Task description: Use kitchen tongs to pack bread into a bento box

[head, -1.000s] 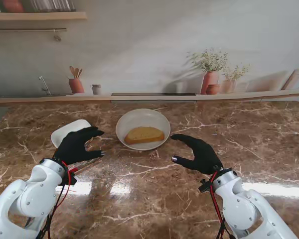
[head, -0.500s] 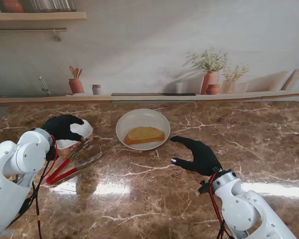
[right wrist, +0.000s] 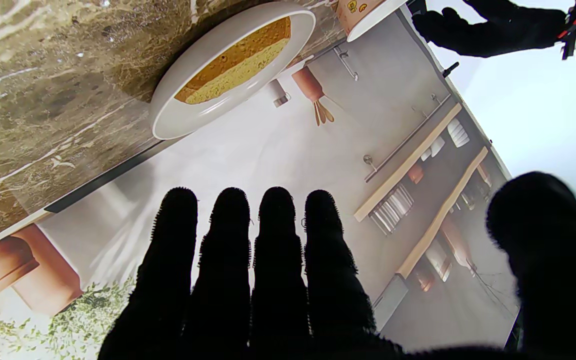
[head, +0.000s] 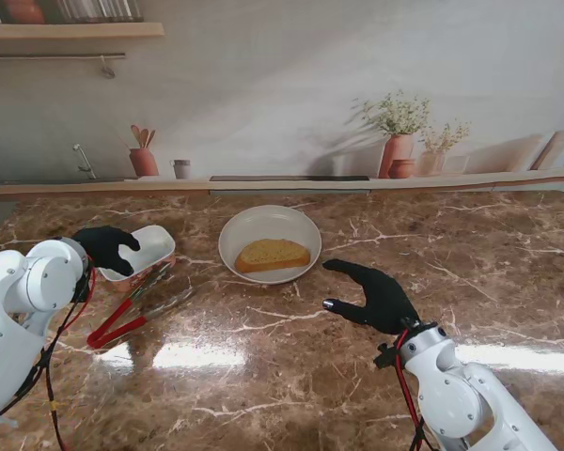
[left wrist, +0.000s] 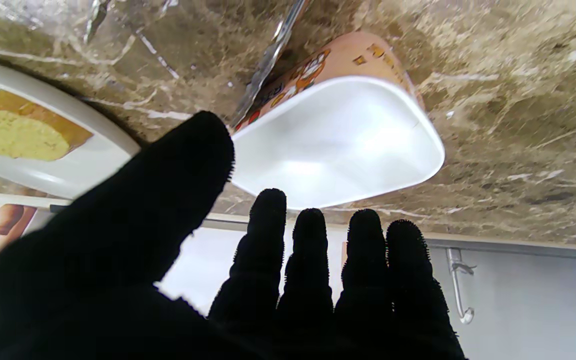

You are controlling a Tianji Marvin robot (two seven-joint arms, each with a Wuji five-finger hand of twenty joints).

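No readable text; only blurred cartoon prints on the bento box (left wrist: 348,60) wall.

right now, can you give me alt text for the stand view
Bread lies in a white bowl mid-table. At left, red tongs lie beside a white bento box, with the left hand open at the box's near-left side. The right hand hovers open right of the bowl.

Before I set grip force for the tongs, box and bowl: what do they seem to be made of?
Tongs: shiny metal arms, judging by the bright glare, with red, probably plastic or silicone, handles. Box: looks like plastic, smooth glossy white inside, printed peach outside. Bowl: likely glazed ceramic or melamine, with a thick, even, cream rim.
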